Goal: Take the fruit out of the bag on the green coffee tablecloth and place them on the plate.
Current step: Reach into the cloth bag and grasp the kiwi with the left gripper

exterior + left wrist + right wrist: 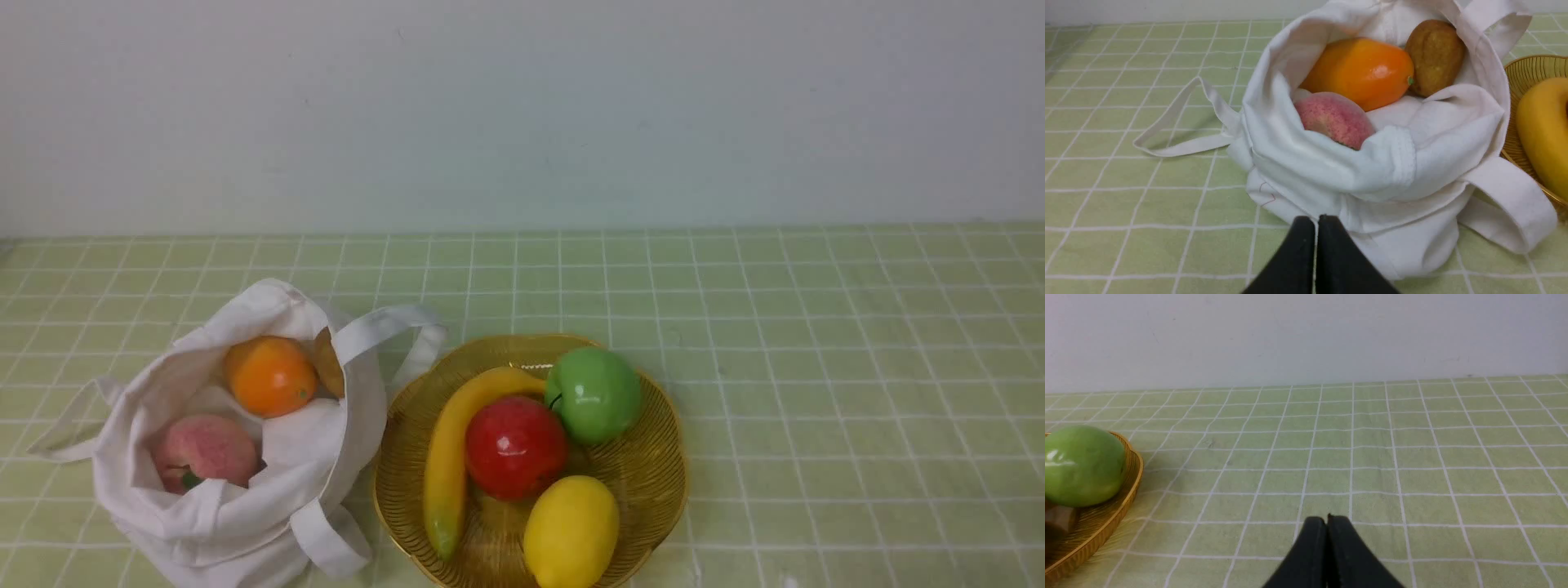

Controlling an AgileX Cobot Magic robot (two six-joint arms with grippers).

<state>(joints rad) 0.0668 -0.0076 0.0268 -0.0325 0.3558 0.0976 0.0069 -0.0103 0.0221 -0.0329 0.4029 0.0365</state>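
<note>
The white cloth bag [245,506] lies open on the green gridded tablecloth [816,367], left of the golden wire plate [653,490]. Inside it are an orange fruit [269,376], a pink peach [208,451] with a green leaf, and a brownish pear-like fruit [329,363], mostly hidden. The left wrist view shows the bag [1331,179] with the orange fruit [1359,71], the peach [1335,118] and the brown fruit [1435,55]. My left gripper [1316,218] is shut and empty, just short of the bag. My right gripper [1327,517] is shut and empty over bare cloth, right of the plate [1106,526]. Neither gripper shows in the front view.
The plate holds a banana [449,457], a red apple [516,447], a green apple [593,394] and a lemon [571,531]. One bag handle [392,327] arches toward the plate rim, another [65,425] lies flat at the left. A pale wall stands behind the table.
</note>
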